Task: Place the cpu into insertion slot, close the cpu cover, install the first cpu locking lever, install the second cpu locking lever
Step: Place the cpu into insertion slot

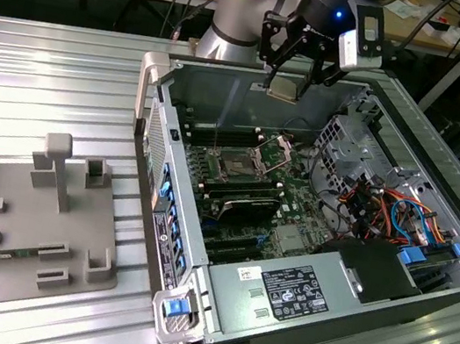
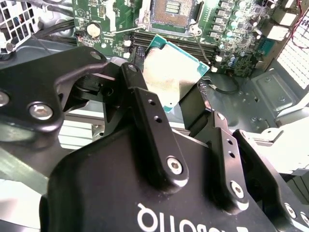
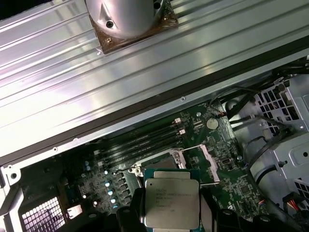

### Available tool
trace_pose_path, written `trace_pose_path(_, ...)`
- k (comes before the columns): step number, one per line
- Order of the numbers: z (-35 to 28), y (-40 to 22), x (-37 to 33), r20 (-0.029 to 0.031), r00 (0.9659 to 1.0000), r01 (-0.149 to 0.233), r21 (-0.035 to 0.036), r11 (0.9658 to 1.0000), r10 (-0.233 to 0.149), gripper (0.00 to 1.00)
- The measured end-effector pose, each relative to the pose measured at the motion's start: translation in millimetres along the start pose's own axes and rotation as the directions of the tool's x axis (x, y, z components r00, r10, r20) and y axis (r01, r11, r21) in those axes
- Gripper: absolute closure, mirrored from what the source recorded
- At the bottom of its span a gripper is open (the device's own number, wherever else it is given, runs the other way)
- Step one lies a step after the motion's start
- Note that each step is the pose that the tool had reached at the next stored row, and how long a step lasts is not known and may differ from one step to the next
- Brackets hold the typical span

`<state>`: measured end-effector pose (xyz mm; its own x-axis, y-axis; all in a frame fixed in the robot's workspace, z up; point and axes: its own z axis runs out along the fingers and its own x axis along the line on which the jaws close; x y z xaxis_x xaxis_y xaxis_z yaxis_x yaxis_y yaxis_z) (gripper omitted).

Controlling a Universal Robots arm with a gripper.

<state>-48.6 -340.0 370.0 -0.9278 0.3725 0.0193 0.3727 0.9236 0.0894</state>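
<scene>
My gripper (image 1: pixel 288 77) hangs over the far end of the open computer case (image 1: pixel 160 124), shut on the cpu (image 1: pixel 282 87). In both wrist views the cpu (image 2: pixel 169 77) (image 3: pixel 171 203) is a flat square chip with a silver-grey top, pinched at two opposite edges by black fingers (image 2: pixel 145 111). The insertion slot (image 1: pixel 238 166) lies below on the green motherboard, with a dark centre and a metal rim. It also appears past the chip in the second wrist view (image 2: pixel 171 10). The cpu cover (image 1: pixel 277 150) stands raised beside the slot.
Long black memory slots (image 1: pixel 239 193) flank the socket. A drive cage with coloured cables (image 1: pixel 378 194) fills the case on the exterior view's right, and a power supply (image 1: pixel 298 293) sits at the near end. A grey fixture plate (image 1: pixel 16 223) rests on the ribbed metal table.
</scene>
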Motion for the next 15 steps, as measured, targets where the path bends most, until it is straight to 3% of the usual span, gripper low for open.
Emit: trace_pose_path(15,0.0,-0.1,0.2,0.0004,1.0,-0.004,0.0,1.0,0.004,0.45)
